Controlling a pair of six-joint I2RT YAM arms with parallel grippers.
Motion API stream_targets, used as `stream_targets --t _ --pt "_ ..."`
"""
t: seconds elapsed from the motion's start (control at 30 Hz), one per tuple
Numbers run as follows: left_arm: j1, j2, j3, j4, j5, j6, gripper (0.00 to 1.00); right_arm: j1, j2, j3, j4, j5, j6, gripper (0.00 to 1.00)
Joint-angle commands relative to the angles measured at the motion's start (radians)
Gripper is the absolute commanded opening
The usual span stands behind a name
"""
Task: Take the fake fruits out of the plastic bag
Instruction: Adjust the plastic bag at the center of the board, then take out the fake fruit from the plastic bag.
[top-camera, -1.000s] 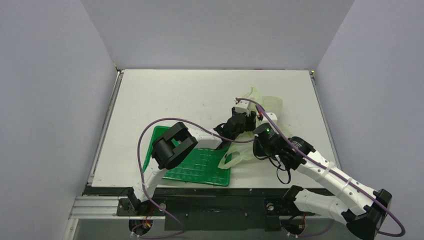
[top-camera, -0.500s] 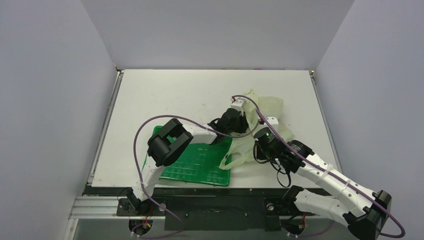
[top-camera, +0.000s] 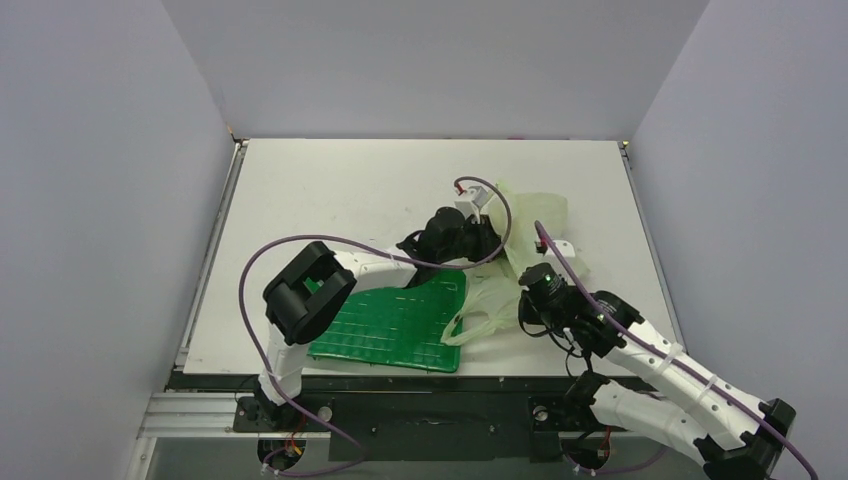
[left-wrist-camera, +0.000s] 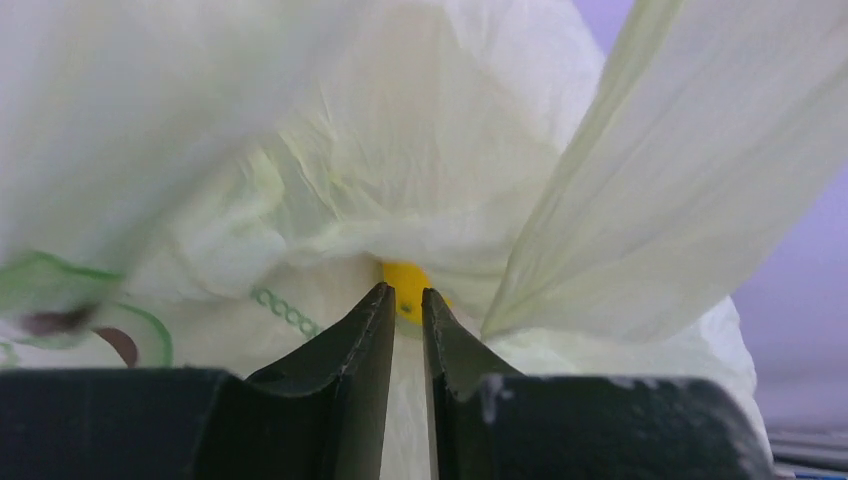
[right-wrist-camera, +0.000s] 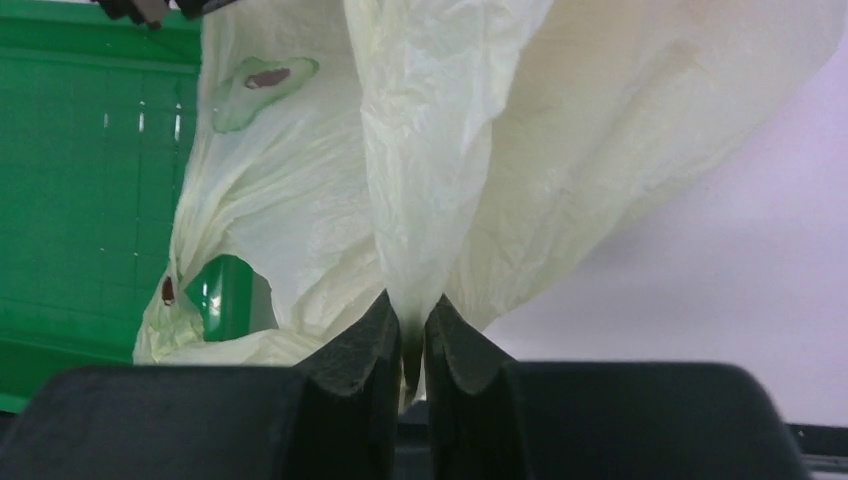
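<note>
Far left first: the green tray (top-camera: 390, 330) lies flat near the front edge of the table (top-camera: 300, 190), w/ the left arm stretched across its far corner. Moving right, the left claw (left-wrist-camera: 405, 296) is nosed into the plastic bag (top-camera: 535, 212). Its jaws are drawn almost together, just a thin slit btw them, and a small patch of a yellow fruit (left-wrist-camera: 405, 277) shows right at the tips (the rest is behind pale film, so can't say which fruit). Whether that claw is actually pinching anything, can't tell from its wrist view. The bag is bunched up center-right on the table. Its lower part and a loop handle (right-wrist-camera: 200, 347) drape onto the tray's right edge, w/ green showing thru the loop. Further right, the right claw (right-wrist-camera: 408, 305) is clamped tight on a fold of the bag's film, which rises straight up out of its jaws.
</note>
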Motion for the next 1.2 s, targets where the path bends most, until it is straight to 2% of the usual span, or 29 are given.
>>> stream_targets --t 0.0,0.03,0.07,0.13,0.2,0.33,0.43,0.6,0.7,0.87,1.03,1.13,1.17 --pt "-0.064 -0.046 -0.056 0.072 0.050 -0.084 0.15 -0.009 -0.041 0.006 -0.166 0.095 0.163 0.26" --pt "-0.100 -0.056 -0.068 0.074 0.032 -0.086 0.16 -0.011 -0.053 0.005 -0.208 0.107 0.183 0.35" --pt "-0.119 -0.069 -0.097 0.079 0.019 -0.091 0.16 -0.014 -0.066 -0.003 -0.221 0.126 0.219 0.49" --pt "-0.178 -0.082 -0.151 0.098 -0.034 -0.107 0.17 -0.024 -0.086 -0.037 -0.240 0.154 0.263 0.61" --pt "-0.258 -0.088 -0.216 0.142 -0.100 -0.134 0.17 -0.048 -0.099 -0.081 -0.240 0.174 0.298 0.70" --pt "-0.352 -0.081 -0.317 0.283 -0.210 -0.210 0.17 -0.121 -0.092 -0.147 -0.178 0.159 0.302 0.79" --pt "-0.379 -0.081 -0.330 0.325 -0.200 -0.231 0.18 -0.195 -0.096 -0.142 -0.164 0.144 0.288 0.78" --pt "-0.388 -0.180 -0.353 0.258 -0.210 -0.182 0.23 -0.251 -0.153 -0.090 -0.167 0.127 0.197 0.75" --pt "-0.384 -0.262 -0.361 0.133 -0.229 -0.087 0.33 -0.252 -0.177 -0.090 -0.121 -0.001 0.104 0.75" --pt "-0.371 -0.399 -0.358 0.007 -0.318 0.044 0.48 -0.252 -0.194 -0.126 -0.074 -0.132 0.099 0.73" --pt "-0.330 -0.358 -0.257 -0.078 -0.309 0.140 0.51 -0.251 -0.201 -0.151 -0.043 -0.132 0.110 0.59" --pt "-0.319 -0.309 -0.199 -0.100 -0.311 0.184 0.42 -0.250 -0.194 -0.136 -0.036 -0.125 0.099 0.49" --pt "-0.318 -0.291 -0.196 -0.097 -0.323 0.198 0.42 -0.250 -0.190 -0.133 -0.034 -0.122 0.097 0.43"
